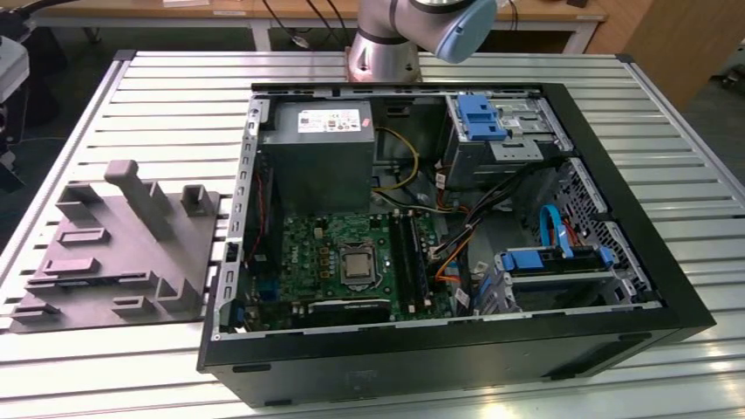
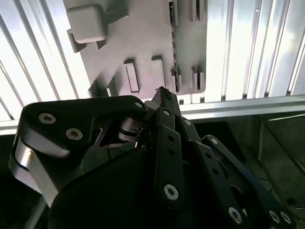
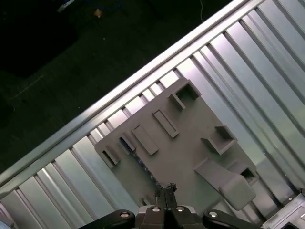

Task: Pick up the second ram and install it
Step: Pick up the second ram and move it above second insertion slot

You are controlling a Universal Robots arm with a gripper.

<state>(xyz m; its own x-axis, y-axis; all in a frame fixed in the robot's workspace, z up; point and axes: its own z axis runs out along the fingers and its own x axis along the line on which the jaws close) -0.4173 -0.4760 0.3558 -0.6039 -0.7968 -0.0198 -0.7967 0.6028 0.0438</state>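
While the gripper [image 2: 163,91] hovers over the grey fixture [image 2: 143,38], fingers pinched together on nothing, the second ram [image 2: 175,71] stands on edge in a fixture slot just beyond its tips (thin, light, stiff, probably fragile). It looks best gripped across its flat faces, mid-length.

Ribbed aluminium table [image 1: 152,96], brightly lit; wooden workbench [image 1: 547,14] behind; dark floor [image 3: 57,71].
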